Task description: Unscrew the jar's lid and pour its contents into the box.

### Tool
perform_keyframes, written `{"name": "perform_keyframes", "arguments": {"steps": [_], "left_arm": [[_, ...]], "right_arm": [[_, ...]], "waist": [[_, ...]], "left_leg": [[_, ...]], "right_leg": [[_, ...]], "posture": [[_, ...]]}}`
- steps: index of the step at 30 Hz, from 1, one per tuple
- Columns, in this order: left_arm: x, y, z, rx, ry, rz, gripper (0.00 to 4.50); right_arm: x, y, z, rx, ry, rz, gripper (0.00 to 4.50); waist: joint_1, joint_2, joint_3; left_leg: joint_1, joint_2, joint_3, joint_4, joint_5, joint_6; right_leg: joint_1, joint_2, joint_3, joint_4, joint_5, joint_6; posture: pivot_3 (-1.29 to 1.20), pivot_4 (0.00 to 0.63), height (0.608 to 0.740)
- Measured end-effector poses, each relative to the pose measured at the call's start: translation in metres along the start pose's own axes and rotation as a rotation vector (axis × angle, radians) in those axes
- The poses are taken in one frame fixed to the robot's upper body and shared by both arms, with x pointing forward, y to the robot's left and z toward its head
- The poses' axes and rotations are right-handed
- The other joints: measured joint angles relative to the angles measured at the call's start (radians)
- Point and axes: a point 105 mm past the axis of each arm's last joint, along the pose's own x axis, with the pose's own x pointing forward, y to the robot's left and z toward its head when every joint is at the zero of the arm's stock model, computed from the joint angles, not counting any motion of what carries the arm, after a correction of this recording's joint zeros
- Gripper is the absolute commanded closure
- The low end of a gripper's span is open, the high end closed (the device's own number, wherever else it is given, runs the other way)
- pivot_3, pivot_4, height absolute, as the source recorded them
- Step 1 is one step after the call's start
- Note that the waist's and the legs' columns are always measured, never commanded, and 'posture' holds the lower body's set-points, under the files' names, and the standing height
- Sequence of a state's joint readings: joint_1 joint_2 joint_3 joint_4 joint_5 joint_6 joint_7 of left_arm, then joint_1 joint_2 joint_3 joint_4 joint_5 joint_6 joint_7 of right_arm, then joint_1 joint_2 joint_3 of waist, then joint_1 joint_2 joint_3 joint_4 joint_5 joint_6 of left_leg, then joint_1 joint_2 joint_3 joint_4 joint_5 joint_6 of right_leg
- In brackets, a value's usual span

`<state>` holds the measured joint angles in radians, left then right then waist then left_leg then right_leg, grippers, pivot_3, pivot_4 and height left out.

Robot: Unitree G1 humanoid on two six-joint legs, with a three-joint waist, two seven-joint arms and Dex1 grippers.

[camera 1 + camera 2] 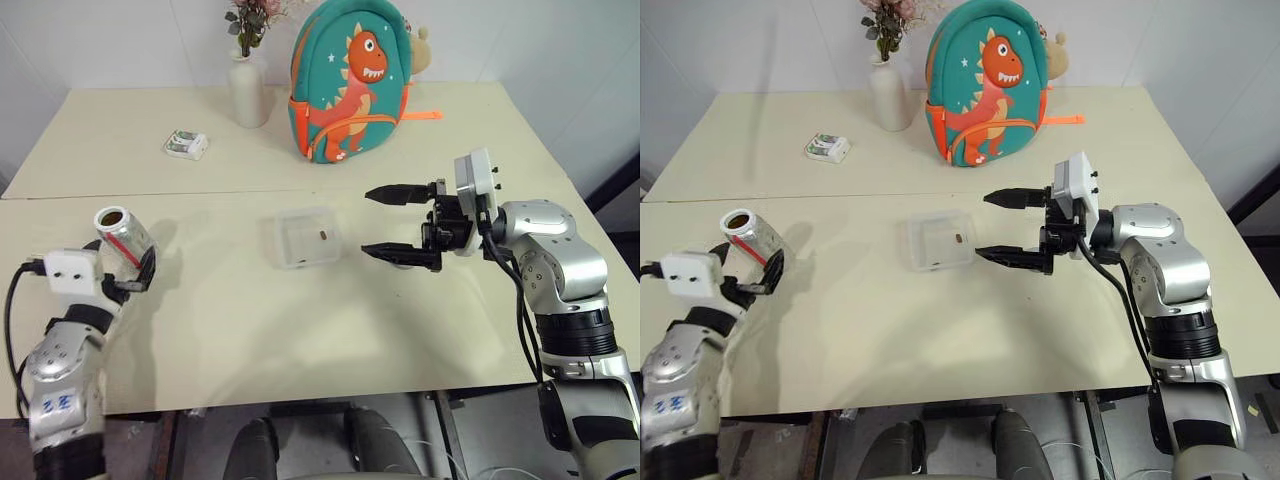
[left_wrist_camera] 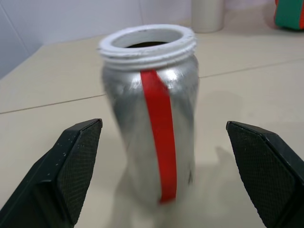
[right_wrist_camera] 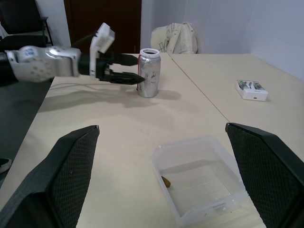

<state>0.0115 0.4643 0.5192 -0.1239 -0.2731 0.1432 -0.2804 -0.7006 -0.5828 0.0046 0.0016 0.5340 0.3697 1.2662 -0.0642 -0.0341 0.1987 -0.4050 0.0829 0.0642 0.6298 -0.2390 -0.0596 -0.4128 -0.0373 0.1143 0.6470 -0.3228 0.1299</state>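
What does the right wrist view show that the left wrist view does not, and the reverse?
Right wrist view: the clear box with a small brown bit inside, the white packet, and the left gripper beside the jar. Left wrist view: the jar's red stripe and threaded white mouth close up. Both: the lidless jar standing on the table.
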Motion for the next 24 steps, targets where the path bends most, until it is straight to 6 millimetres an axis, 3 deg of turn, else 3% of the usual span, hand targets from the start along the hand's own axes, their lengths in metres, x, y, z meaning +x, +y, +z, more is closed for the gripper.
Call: {"name": "perform_keyframes", "arguments": {"steps": [5, 8, 14, 18, 24], "left_arm": [[-0.035, -0.004, -0.002, 0.123, 0.083, -0.127, 0.04], [-0.041, -0.018, 0.016, 0.196, 0.045, -0.286, 0.04], [-0.032, -0.055, 0.065, 0.369, -0.120, -0.662, 0.04], [-0.027, -0.071, 0.065, 0.361, -0.120, -0.838, 0.04], [-0.010, -0.068, 0.062, 0.372, -0.111, -0.902, 0.04]], "right_arm": [[-0.002, -0.001, -0.001, -0.020, 0.003, -0.001, 0.00], [-0.006, -0.006, -0.004, -0.077, 0.020, -0.024, 0.00], [-0.012, -0.018, -0.007, -0.177, 0.061, -0.077, 0.00], [-0.028, -0.019, -0.014, -0.214, 0.138, -0.087, 0.00], [-0.050, -0.014, -0.030, -0.170, 0.224, -0.108, 0.00]], "waist": [[-0.005, 0.000, 0.000], [-0.005, -0.002, 0.001], [-0.013, -0.002, 0.001], [-0.019, -0.002, 0.001], [-0.027, -0.002, 0.001]], "left_leg": [[0.000, 0.000, 0.001, -0.001, -0.002, 0.000], [0.000, 0.000, 0.001, -0.001, -0.002, 0.000], [0.000, -0.001, 0.003, -0.001, -0.002, 0.001], [0.000, -0.001, 0.003, -0.003, -0.004, 0.003], [0.000, 0.001, 0.004, -0.004, -0.004, 0.003]], "right_leg": [[0.000, -0.002, -0.001, -0.003, -0.001, -0.002], [0.000, -0.003, -0.003, -0.003, -0.006, -0.011], [0.001, -0.004, -0.002, -0.006, -0.008, -0.019], [0.001, -0.003, -0.003, -0.007, -0.001, -0.005], [-0.001, -0.001, -0.002, -0.007, -0.002, -0.004]], "posture": [[0.00, 0.150, 0.740], [0.00, 0.150, 0.740], [0.00, 0.150, 0.740], [0.00, 0.150, 0.740], [0.00, 0.150, 0.740]]}}
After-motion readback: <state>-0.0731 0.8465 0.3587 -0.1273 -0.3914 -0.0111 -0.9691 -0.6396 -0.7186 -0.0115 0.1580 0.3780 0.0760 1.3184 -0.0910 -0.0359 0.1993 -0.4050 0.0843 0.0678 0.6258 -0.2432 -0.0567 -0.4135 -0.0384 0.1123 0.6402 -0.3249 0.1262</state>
